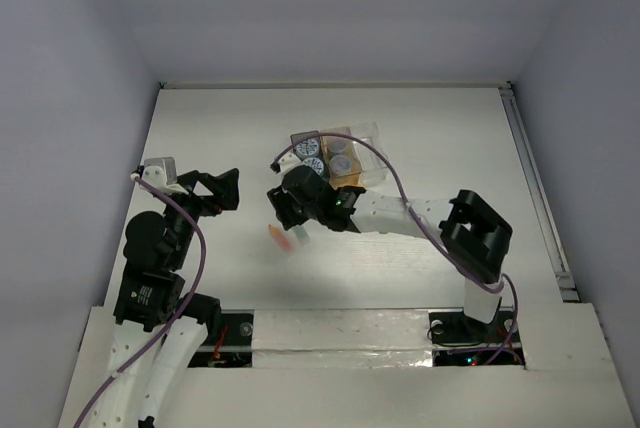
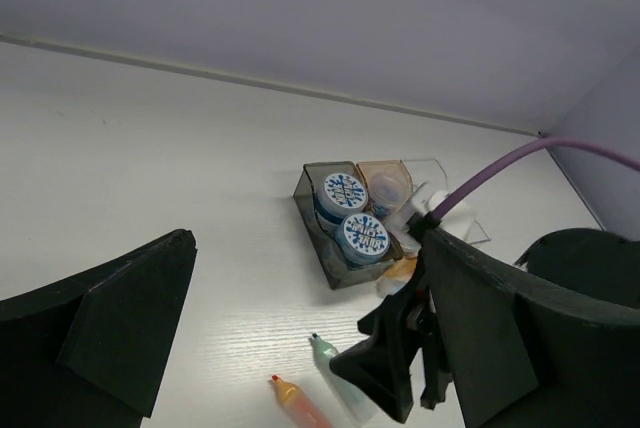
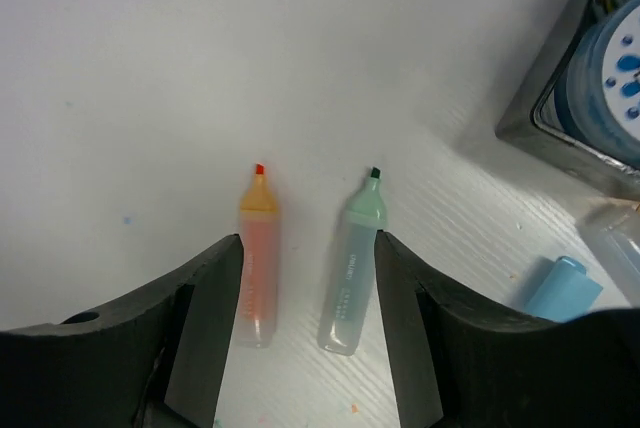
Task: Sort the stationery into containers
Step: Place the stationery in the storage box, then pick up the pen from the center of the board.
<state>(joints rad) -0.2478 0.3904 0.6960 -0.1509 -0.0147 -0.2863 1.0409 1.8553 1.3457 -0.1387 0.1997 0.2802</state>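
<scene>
An orange highlighter and a green highlighter lie side by side on the white table, tips pointing away. My right gripper is open just above them, with both between its fingers, touching neither. A light blue stub lies to the right. The dark grey box holds two patterned discs. The tan-orange box and the clear box adjoin it. In the top view the right gripper is near the orange highlighter. My left gripper is open and empty to the left.
The row of containers stands mid-table, just behind the right gripper. A purple cable arcs over the boxes to the right arm. The table's raised right rail and the back wall bound the area.
</scene>
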